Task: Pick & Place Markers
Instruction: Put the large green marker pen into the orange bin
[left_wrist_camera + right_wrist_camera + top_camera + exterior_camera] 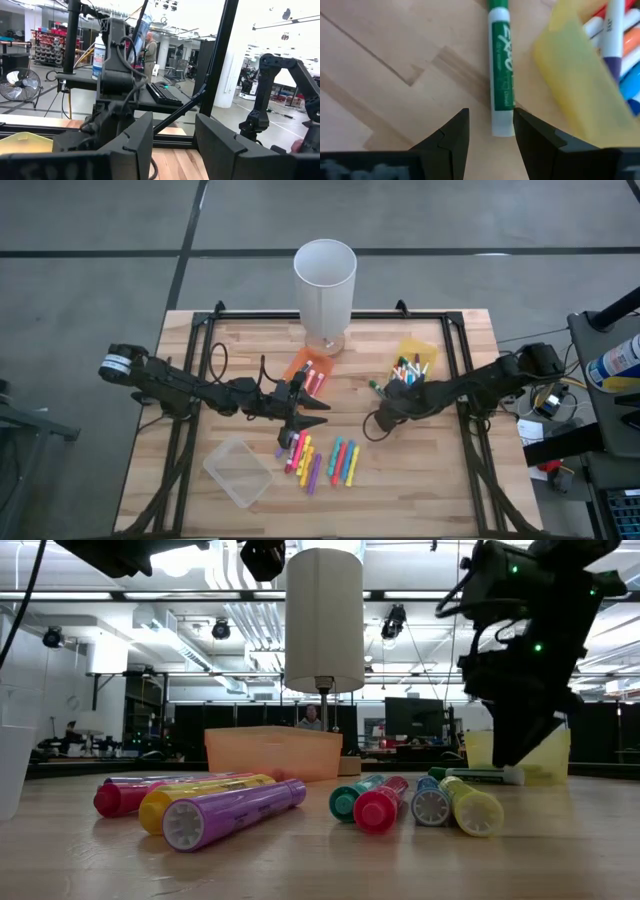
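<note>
Two clusters of loose markers (320,460) lie on the wooden table (450,480) near its front middle, between my arms, beside a clear bin (238,471). More markers sit in the orange bin (310,370) and the yellow bin (414,360). One green marker (500,70) lies flat on the wood just beside the yellow bin. My right gripper (490,131) hangs low right over that green marker's white end, jaws parted either side, nothing clamped. My left gripper (172,142) sits near the orange bin, above the loose pile, fingers apart with an empty gap between them. A tall white cylinder (325,280) stands at the table's far edge.
</note>
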`<state>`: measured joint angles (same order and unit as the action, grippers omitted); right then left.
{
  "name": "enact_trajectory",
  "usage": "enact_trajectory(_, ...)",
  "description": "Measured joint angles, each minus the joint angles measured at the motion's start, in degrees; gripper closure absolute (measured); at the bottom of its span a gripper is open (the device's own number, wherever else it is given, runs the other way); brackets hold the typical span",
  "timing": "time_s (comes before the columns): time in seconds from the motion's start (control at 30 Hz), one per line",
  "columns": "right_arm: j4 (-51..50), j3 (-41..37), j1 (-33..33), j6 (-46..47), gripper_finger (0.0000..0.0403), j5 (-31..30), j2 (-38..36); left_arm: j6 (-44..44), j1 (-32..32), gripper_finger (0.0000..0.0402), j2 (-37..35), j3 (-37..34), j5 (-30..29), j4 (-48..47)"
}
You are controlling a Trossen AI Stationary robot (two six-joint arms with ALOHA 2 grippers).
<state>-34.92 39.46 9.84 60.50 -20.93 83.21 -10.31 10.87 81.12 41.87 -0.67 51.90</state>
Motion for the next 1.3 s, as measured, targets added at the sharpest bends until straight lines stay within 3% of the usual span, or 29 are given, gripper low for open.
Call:
enact_trajectory(0.37, 1.3, 0.3, -0.1, -0.9, 0.0261, -0.4, 7.3, 0.0, 0.0, 0.0260, 0.0, 0.0, 0.0, 0.0)
enact_trajectory(0.63, 1.2, 1.4, -0.1, -3.8, 0.0338, 0.4, 6.4, 0.2, 0.0, 0.0260, 0.0, 0.0, 0.0, -0.1)
enact_trajectory(0.97, 4.2, 4.0, 1.1, -7.1, 0.0339, -0.1, 5.8, 0.7, 0.0, 0.0260, 0.0, 0.0, 0.0, -0.4)
enact_trajectory(1.3, 3.9, 10.3, 6.8, -11.1, 0.0339, -6.0, 5.8, 1.5, 0.0, 0.0260, 0.0, 0.0, 0.0, -1.5)
